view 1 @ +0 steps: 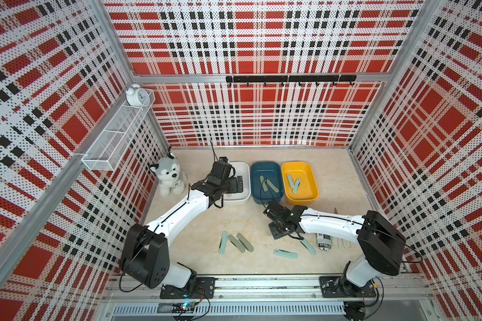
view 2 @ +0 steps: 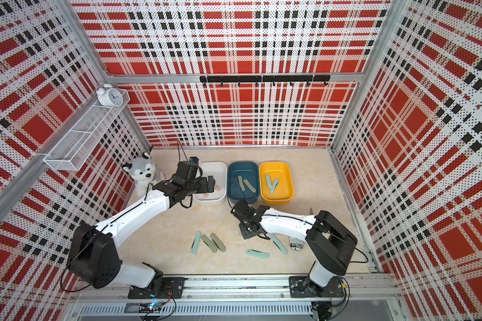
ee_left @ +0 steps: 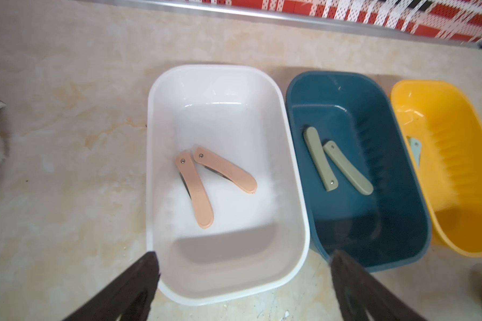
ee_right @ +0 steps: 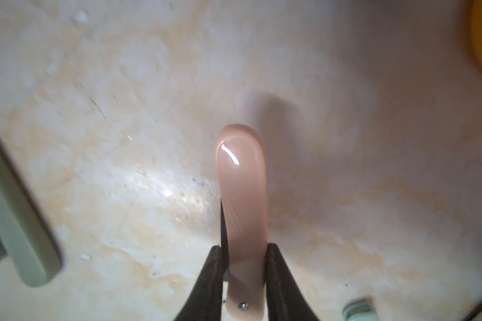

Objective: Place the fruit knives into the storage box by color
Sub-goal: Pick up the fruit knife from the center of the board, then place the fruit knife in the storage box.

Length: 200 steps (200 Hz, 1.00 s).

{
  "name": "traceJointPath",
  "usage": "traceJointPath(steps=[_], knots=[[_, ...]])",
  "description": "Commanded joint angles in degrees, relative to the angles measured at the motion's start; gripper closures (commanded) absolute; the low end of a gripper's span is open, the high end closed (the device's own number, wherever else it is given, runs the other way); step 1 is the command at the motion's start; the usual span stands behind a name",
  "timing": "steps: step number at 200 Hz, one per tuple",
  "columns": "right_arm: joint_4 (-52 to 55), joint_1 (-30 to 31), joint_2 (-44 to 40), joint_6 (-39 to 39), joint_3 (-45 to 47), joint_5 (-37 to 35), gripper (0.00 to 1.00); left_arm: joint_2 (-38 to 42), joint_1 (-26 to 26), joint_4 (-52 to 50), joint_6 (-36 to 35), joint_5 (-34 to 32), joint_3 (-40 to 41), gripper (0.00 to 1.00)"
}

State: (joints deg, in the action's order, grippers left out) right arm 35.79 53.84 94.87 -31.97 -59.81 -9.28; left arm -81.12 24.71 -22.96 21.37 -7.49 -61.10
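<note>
Pink knife (ee_right: 242,194) is clamped in the right gripper (ee_right: 245,248). It is pinched near the pivot end, and the rest of the handle sticks out past the fingertips. Its shadow falls clear of it on the worktop (ee_right: 95,139), so I read it as lifted, not resting. In both top views that gripper sits on the near side of the blue bin (view 1: 266,171); the knife itself is hidden there.

Left gripper (ee_left: 244,254) is spread wide and holds nothing. It hangs over the near end of the white bin (ee_left: 226,111).

Binned:
- white bin: two pink binned knives (ee_left: 198,189)
- blue bin: two sage binned knives (ee_left: 319,158)
- yellow bin (view 1: 304,191): two teal binned knives (view 1: 292,182)

Loose on the worktop:
- left teal knife (view 1: 223,242)
- two loose sage knives (view 1: 235,243), side by side just next to it
- middle teal knife (view 1: 285,253)
- right teal knife (view 1: 308,246), just in front of the right arm

Six binned, one in hand, five loose, so about half done. No loose pink shows, so the held one looks like the last pink.

It belongs in the white bin. The left arm sits over that bin, so it probably has to back off first or the two arms clash. The printed pouch (view 1: 324,242) by the right arm is not for sorting.
</note>
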Motion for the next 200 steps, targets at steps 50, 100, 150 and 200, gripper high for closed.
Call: traceJointPath(steps=[50, 100, 150, 200], knots=[[0.61, -1.84, 17.68, 11.18, -31.39, -0.12, 0.78, 10.35, -7.81, 3.72, 4.41, -0.79, 8.96, 0.02], [0.66, -4.17, 29.04, 13.42, -50.49, 1.51, 0.78, 14.34, -18.50, 2.04, 4.21, 4.91, 12.51, 0.02], [0.36, -5.07, 38.59, 13.51, -61.82, 0.48, 0.78, 15.73, -19.35, 2.38, 4.19, 6.08, 15.95, 0.02], [-2.65, -5.24, 42.24, 13.26, -63.32, -1.44, 0.76, 14.92, -18.60, 4.42, 5.39, 7.89, 17.53, 0.02]])
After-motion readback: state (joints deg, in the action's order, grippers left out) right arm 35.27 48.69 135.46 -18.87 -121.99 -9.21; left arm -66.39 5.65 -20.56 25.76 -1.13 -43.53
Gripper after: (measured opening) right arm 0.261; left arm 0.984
